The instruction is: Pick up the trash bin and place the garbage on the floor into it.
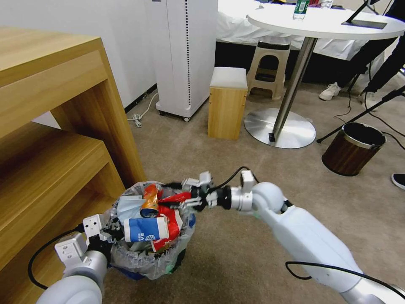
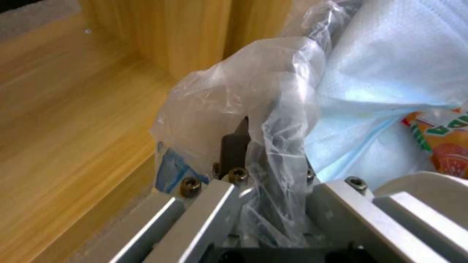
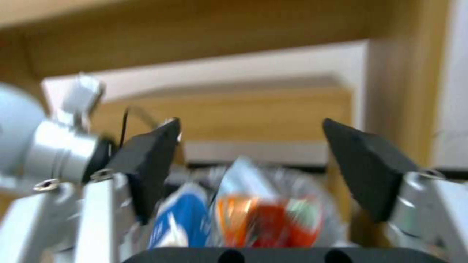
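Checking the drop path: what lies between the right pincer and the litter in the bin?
Nothing. In the right wrist view the open right pincer looks straight onto the garbage in the trash bin.

Trash bin (image 1: 149, 257) held above beige floor (image 1: 236, 253)

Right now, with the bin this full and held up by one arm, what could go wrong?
The left end effector grips only the trash bin's crinkly plastic liner, so the bin could slip or tilt. Garbage is heaped above the rim: the crushed orange can and paper cup could topple out. The open right end effector hovers close and might knock them.
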Motion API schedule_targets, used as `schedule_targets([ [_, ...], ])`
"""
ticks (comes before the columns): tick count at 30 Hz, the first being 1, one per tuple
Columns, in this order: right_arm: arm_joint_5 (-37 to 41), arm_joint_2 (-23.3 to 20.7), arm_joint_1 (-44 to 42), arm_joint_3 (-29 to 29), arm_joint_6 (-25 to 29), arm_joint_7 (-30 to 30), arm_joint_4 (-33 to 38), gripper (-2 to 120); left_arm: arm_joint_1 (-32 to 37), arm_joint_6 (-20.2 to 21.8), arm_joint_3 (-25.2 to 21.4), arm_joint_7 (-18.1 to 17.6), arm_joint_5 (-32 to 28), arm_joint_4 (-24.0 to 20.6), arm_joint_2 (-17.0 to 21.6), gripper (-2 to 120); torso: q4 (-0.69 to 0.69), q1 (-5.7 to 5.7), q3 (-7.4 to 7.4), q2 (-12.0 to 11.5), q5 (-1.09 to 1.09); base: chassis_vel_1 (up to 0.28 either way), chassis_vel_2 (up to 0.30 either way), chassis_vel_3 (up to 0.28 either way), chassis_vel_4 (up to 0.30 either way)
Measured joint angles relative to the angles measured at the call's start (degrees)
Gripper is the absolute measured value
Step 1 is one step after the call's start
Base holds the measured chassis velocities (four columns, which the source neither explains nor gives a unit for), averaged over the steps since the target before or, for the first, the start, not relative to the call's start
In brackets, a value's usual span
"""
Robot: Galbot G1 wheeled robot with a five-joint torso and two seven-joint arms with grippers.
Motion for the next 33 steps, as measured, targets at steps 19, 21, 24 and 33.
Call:
schedule_targets([
  [19, -13.7, -1.6, -20.7, 27.1, -0.6, 40.9, 19.0, 100, -2.2, 4.0, 1.9, -4.2, -4.8, 11.0, -2.0, 0, -0.01, 0.00, -0.01, 0.0, 0.02, 0.000, 0.000, 0.000, 0.000],
  [21, -14.1, -1.4, -21.5, 27.7, -0.6, 41.1, 19.1, 100, -2.2, 4.1, 2.0, -4.6, -4.8, 11.4, -1.8, 0, 0.00, 0.00, -0.01, 0.0, 0.04, 0.000, 0.000, 0.000, 0.000],
  [24, -14.6, -0.8, -22.9, 28.4, -0.3, 41.0, 19.4, 100, -2.2, 4.3, 2.0, -5.3, -5.3, 12.6, -1.6, 0, 0.01, 0.00, -0.02, 0.0, 0.05, 0.000, 0.000, 0.000, 0.000],
  [33, -15.6, -0.1, -23.9, 28.2, -0.3, 40.1, 20.4, 100, -2.0, 4.3, 1.5, -5.6, -6.3, 13.2, -1.7, 1, 0.00, 0.00, -0.01, 0.0, -0.02, 0.000, 0.000, 0.000, 0.000],
])
